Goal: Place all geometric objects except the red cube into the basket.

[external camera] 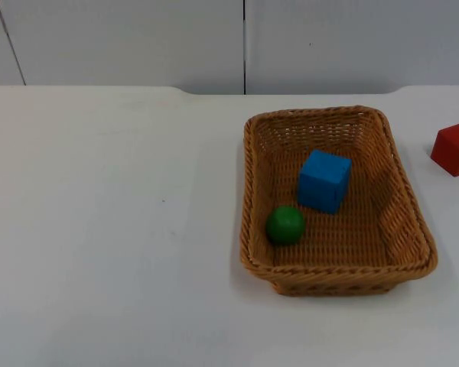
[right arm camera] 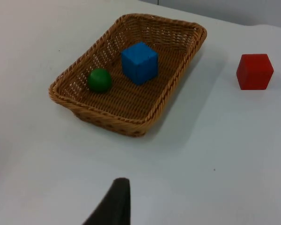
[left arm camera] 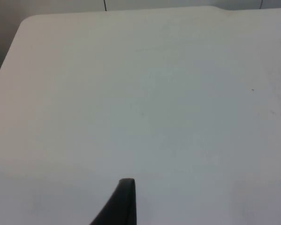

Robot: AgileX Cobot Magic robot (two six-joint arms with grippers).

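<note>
Worktop (external camera: 99, 229), white and matte, top view: runs back to a grey panelled partition wall (external camera: 138, 38) with a dark vertical seam. Rectangular brown woven wicker basket (external camera: 254, 183) stands right of centre, flat on the surface. Inside it, a blue cube (external camera: 323, 180) sits near the middle of the floor; a green ball (external camera: 285, 225) lies just beside the cube, toward the basket's near left corner. Red cube (external camera: 454, 149) rests on the worktop outside the basket, apart from its right wall, near the picture's edge.

Left wrist view: bare white worktop (left arm camera: 145, 103) with a rounded far corner, wall beyond it. One black fingertip (left arm camera: 122, 201) of the left tool shows above the surface; whether that tool is open or closed cannot be told.

Right wrist view: basket (right arm camera: 107, 119) on the worktop (right arm camera: 215, 154), blue cube (right arm camera: 139, 62) and green ball (right arm camera: 99, 80) inside it, close together. Red cube (right arm camera: 255, 71) stands on the surface, well apart from the basket. One black fingertip (right arm camera: 112, 204) of the right tool hangs above the worktop, short of the basket; its state cannot be told.
</note>
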